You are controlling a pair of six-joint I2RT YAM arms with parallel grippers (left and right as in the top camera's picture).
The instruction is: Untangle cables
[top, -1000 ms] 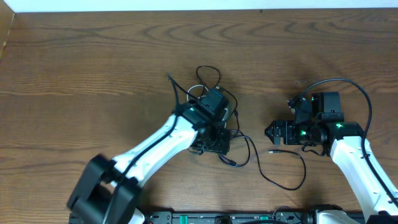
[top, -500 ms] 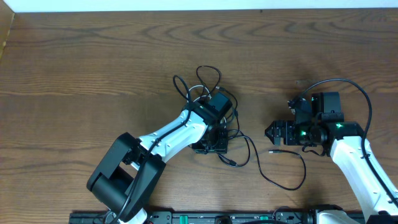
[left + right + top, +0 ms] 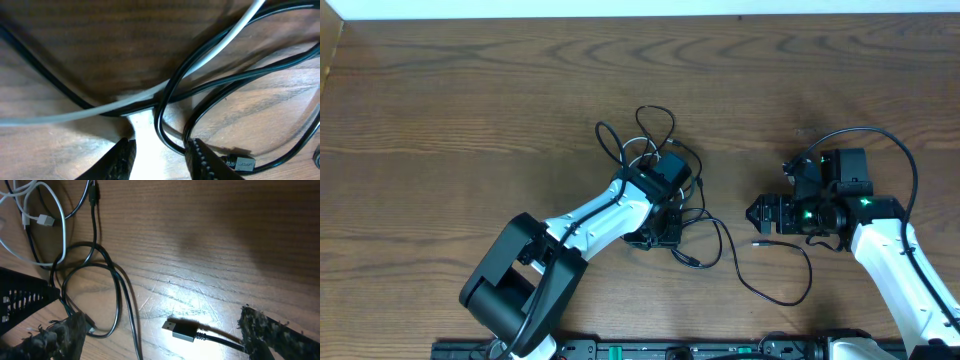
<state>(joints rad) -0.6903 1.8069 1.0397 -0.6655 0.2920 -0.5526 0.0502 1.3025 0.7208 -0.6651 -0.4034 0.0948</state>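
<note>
The left gripper [image 3: 161, 149] stands half-narrowed astride a black cable [image 3: 225, 82] loop, beside where the white cable [image 3: 75, 116] crosses it, mid-table [image 3: 440, 100]; catching both cords there would likely tighten the knot; the right gripper [image 3: 162, 319] gapes wide, empty, over a black plug [image 3: 179, 330]; no containers show

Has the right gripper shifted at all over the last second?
No. In the overhead view the right gripper sits open at the same spot beside the black plug, which has not moved either.
</note>
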